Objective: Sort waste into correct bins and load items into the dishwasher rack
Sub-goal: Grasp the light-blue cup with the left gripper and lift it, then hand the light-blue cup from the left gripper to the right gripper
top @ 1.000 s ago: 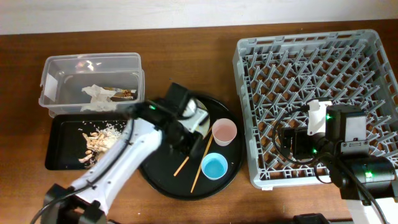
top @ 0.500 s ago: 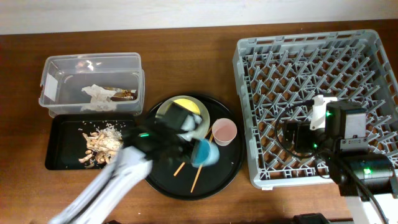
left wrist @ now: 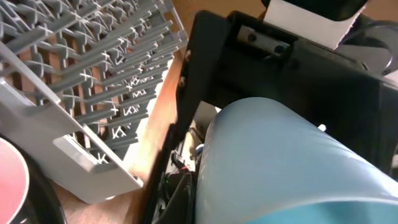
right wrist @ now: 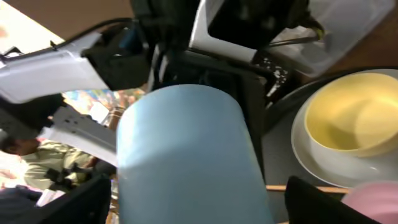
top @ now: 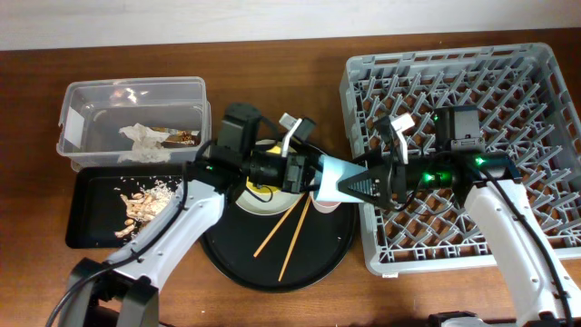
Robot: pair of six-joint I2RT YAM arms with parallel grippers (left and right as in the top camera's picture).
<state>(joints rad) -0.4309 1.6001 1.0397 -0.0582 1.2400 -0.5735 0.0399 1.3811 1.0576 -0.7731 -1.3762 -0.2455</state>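
One blue cup (top: 334, 171) now midair between left pincer (top: 310, 172), right pincer (top: 352, 183).

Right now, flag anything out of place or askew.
The blue cup lies sideways in mid-air, gripped by the left gripper, with the right gripper open around it, beside the rack. The chopsticks lie splayed on the round tray.
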